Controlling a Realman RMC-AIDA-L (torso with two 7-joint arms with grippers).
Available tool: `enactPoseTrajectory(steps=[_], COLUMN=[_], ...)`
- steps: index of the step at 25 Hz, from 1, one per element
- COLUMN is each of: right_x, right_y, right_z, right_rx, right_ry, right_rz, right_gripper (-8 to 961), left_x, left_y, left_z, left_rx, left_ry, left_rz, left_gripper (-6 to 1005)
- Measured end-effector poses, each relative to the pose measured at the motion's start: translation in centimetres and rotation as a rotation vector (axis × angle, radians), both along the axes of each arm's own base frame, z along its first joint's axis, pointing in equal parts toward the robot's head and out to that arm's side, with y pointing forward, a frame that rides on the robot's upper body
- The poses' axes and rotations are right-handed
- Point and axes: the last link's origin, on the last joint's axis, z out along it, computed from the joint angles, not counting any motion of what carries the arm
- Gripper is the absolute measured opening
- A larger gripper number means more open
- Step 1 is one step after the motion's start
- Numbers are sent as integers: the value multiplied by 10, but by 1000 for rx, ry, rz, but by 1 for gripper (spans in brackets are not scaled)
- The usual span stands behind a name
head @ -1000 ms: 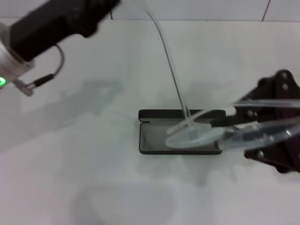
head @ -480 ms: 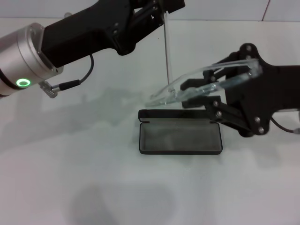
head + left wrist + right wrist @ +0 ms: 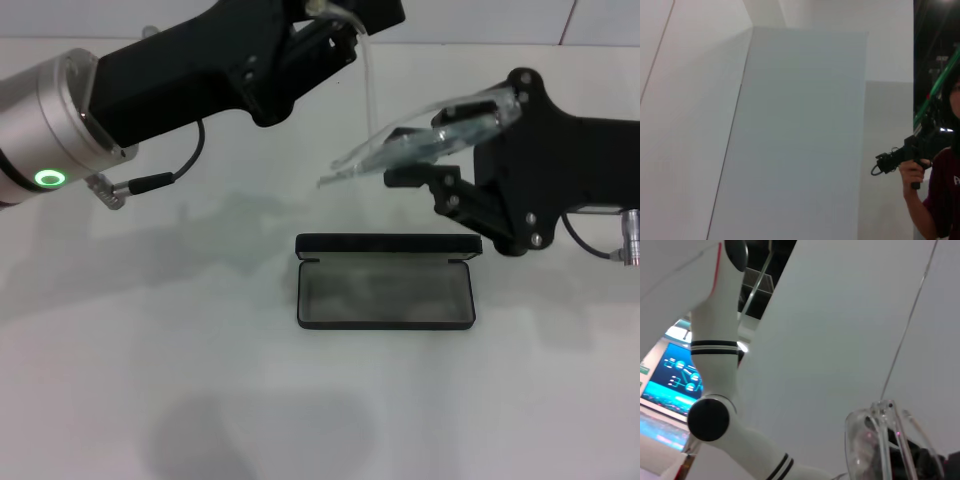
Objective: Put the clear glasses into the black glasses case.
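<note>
We see the black glasses case [image 3: 386, 286] lying open on the white desk [image 3: 200, 400], its grey-lined tray facing up and its lid standing along the far edge. Nothing lies in the tray.

The clear glasses [image 3: 425, 140] are in the air, above and beyond the case, not touching it. The right tool [image 3: 462, 132] is clenched on the front of the frame, which tilts down toward the left. One thin temple arm rises from the left end of the frame up to the left tool [image 3: 335, 22], which sits at the far edge of the scene, left of the right one; we cannot tell whether its fingers are closed on that temple arm or merely beside it.

In the right wrist view we see the glasses [image 3: 880, 440] close up against a pale wall, with one clear temple running away from the lens.

The left wrist view shows only walls and a person [image 3: 935, 190] holding a black device.
</note>
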Motion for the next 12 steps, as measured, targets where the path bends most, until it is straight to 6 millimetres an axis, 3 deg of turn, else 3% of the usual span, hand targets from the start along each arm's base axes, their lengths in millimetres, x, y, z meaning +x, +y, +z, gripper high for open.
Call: enactPoseTrajectory(steps=[12], right_x=[1], right_y=[11], right_z=[4], right_rx=[33], right_ry=[35], right_rz=[-61], right_gripper=[112], left_x=[2], left_y=[-1], left_z=[-5], left_rx=[-17], left_ry=[20], left_rz=[-17], left_gripper=[187])
